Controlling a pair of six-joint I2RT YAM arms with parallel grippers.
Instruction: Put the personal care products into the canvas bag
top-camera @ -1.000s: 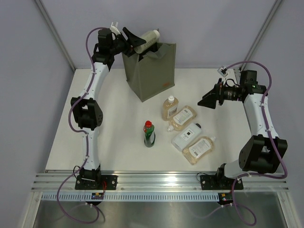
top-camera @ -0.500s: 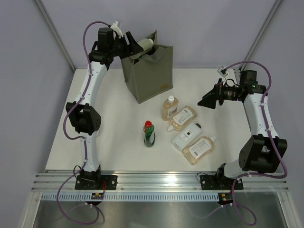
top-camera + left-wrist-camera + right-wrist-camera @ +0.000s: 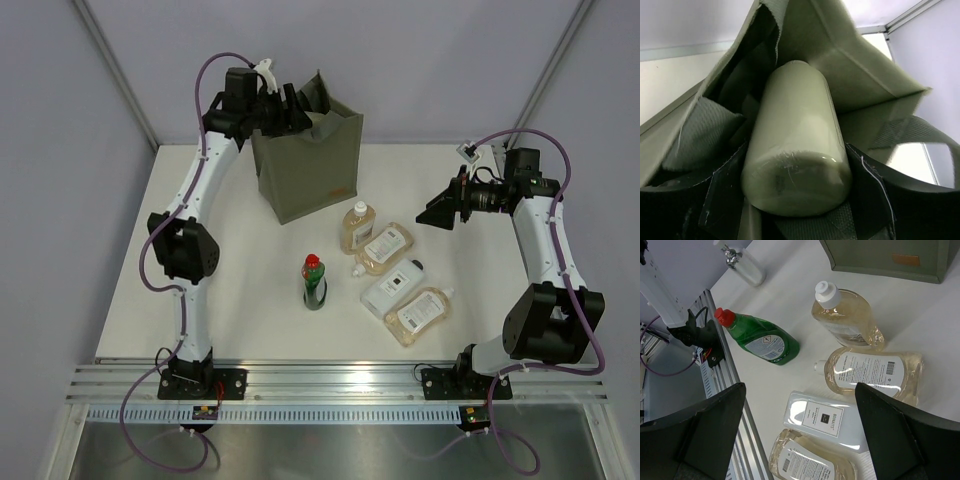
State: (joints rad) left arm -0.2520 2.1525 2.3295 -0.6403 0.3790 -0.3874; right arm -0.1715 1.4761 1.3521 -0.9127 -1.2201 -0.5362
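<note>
The olive-grey canvas bag (image 3: pixel 305 170) stands upright at the back of the table. My left gripper (image 3: pixel 288 108) is at its mouth, shut on a pale bottle (image 3: pixel 797 145) that points down between the fabric walls (image 3: pixel 860 65). On the table are an upright amber bottle (image 3: pixel 354 228), two lying amber bottles (image 3: pixel 385 247) (image 3: pixel 420 314), a flat white bottle (image 3: pixel 393 287) and a dark-green red-capped bottle (image 3: pixel 315 282). My right gripper (image 3: pixel 440 212) hovers open to their right, with nothing between its fingers (image 3: pixel 705 430).
The bottles lie in a loose cluster in front of the bag's orange mark (image 3: pixel 905 259). An aluminium rail (image 3: pixel 340 378) runs along the near table edge between the arm bases. Grey walls close in the back and sides.
My left gripper has come down, carrying the pale bottle from above the bag's rim into its mouth. The bag shifted slightly left. The right arm has not moved.
</note>
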